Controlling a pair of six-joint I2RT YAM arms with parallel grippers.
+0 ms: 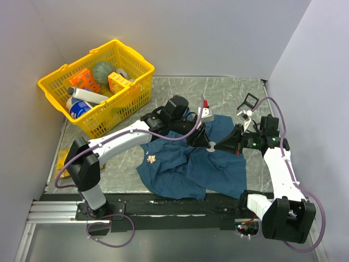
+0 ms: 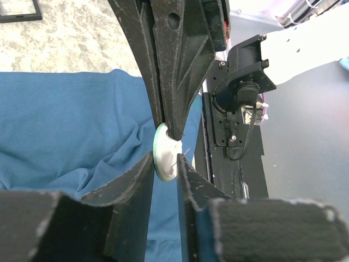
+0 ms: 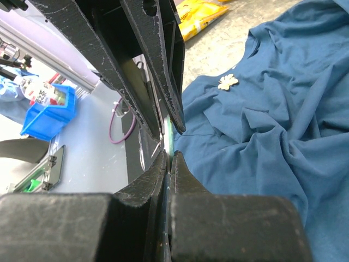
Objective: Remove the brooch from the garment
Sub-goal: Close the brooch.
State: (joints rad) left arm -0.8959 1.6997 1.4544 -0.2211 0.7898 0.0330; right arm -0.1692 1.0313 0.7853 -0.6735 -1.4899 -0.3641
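Observation:
The garment (image 1: 180,169) (image 2: 65,125) (image 3: 262,136), dark blue and wrinkled, lies spread between the two arms. Just above its upper middle both grippers meet at a round white brooch with a greenish rim (image 1: 211,145) (image 2: 165,150) (image 3: 169,136); a thin pin shows at its side. My right gripper (image 1: 217,146) (image 3: 170,157) is shut on its edge. Coming from the opposite side, my left gripper (image 1: 206,143) (image 2: 165,161) has a finger on either side of the disc, not yet closed on it. Whether cloth is still caught on the pin is hidden. A small gold butterfly-shaped ornament (image 1: 151,159) (image 3: 228,82) sits on the garment's left part.
A yellow basket (image 1: 60,93) with several items stands at the back left. A black square frame (image 1: 249,101) (image 2: 19,10) lies at the back right. A yellow packet (image 1: 62,158) (image 3: 204,13) lies by the left wall. Walls close in on three sides.

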